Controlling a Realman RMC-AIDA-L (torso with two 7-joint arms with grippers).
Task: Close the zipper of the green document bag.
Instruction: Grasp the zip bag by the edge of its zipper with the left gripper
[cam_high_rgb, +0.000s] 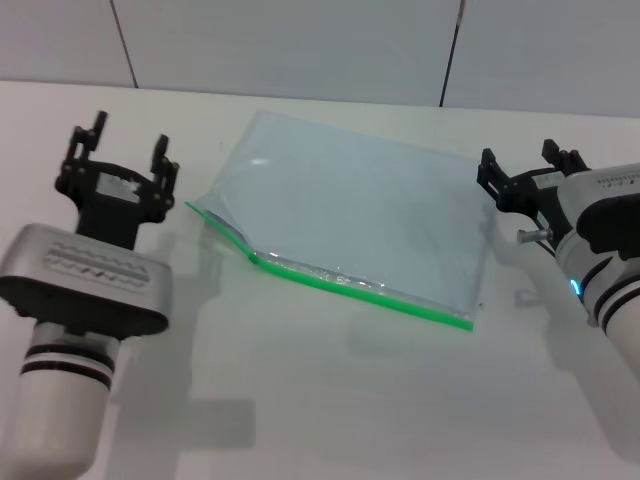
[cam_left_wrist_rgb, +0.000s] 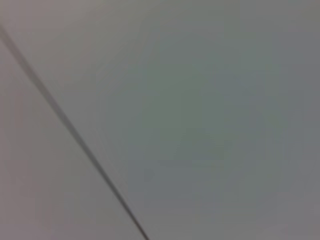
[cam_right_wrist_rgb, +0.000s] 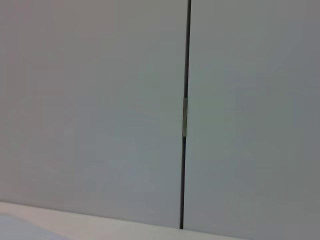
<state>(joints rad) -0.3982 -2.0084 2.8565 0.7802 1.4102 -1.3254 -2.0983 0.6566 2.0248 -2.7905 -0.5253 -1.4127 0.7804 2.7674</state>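
The green document bag (cam_high_rgb: 360, 220), a flat translucent pale blue pouch, lies on the white table in the middle of the head view. Its bright green zipper (cam_high_rgb: 350, 287) runs along the near long edge, from the left corner down to the right corner. The left part of that edge gapes slightly. My left gripper (cam_high_rgb: 125, 150) stands open to the left of the bag, apart from it. Over at the bag's right side, my right gripper (cam_high_rgb: 530, 165) is open too, close to the far right corner but not touching. Both wrist views show mostly wall.
White tabletop (cam_high_rgb: 330, 400) stretches in front of the bag. A panelled wall (cam_high_rgb: 300, 45) with dark seams (cam_right_wrist_rgb: 185, 115) rises behind the table; another seam (cam_left_wrist_rgb: 70, 130) crosses the left wrist view.
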